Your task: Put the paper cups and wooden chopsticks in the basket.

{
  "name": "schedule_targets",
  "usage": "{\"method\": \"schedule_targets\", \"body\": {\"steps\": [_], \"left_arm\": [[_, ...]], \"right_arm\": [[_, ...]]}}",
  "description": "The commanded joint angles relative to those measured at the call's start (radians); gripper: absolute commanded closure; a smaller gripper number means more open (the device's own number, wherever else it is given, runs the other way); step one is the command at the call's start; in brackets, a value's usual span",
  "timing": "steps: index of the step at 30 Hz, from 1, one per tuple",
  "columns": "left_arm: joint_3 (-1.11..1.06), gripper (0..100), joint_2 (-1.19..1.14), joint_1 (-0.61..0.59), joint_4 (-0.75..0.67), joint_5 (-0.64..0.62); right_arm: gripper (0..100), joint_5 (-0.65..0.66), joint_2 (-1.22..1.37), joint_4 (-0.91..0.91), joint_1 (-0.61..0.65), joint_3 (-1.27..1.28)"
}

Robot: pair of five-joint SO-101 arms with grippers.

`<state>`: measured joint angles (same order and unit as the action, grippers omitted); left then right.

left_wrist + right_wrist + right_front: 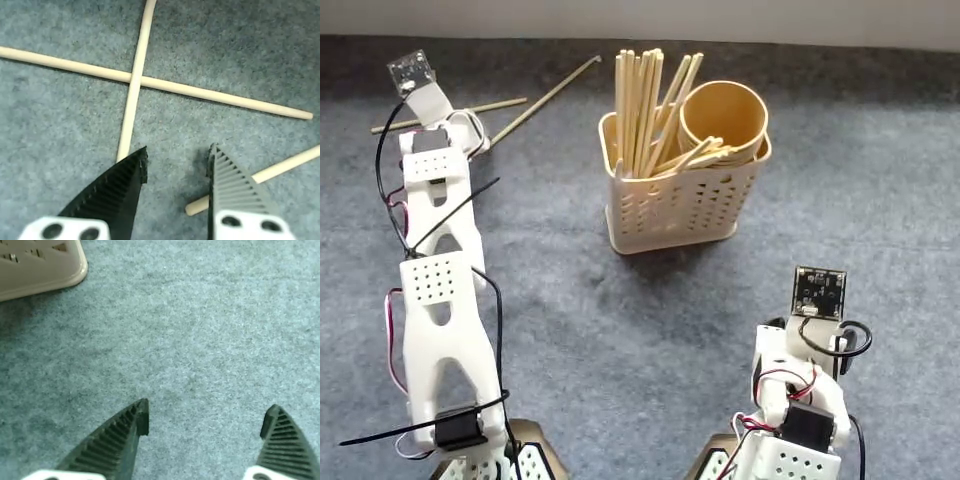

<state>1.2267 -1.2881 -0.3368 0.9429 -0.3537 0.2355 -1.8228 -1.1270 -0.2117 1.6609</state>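
Observation:
A cream slotted basket (670, 205) stands in the middle of the grey carpet. It holds a paper cup (723, 120) and a bundle of wooden chopsticks (642, 100). Loose chopsticks (545, 98) lie on the carpet at the far left, partly under the left arm (440, 200). In the left wrist view two chopsticks cross (134, 80) just ahead of my left gripper (177, 152), which is open and empty. A third chopstick (280, 167) has its end beside one fingertip. My right gripper (207, 410) hangs open over bare carpet near the front right, with the basket's corner (40, 267) farther off.
The right arm (800, 400) stays low at the front right edge. Grey carpet (620, 330) lies open between the two arms and in front of the basket. A darker strip runs along the far edge.

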Motion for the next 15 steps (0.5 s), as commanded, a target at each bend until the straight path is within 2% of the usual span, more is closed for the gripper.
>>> {"method": "schedule_targets", "body": {"steps": [1,5,9,15], "left_arm": [[-0.002,82,0.022,0.050,-0.017,0.017],[-0.004,88,0.019,0.091,-0.015,0.144],[0.001,100,-0.016,0.117,-0.011,0.221],[0.027,97,-0.025,0.124,0.029,0.259]], "right_arm": [[65.2,0.012,-0.008,0.016,0.010,0.125],[65.2,0.012,-0.008,0.015,0.008,0.125],[65.2,0.012,-0.008,0.015,0.008,0.125],[65.2,0.012,-0.008,0.016,0.008,0.125]]}}
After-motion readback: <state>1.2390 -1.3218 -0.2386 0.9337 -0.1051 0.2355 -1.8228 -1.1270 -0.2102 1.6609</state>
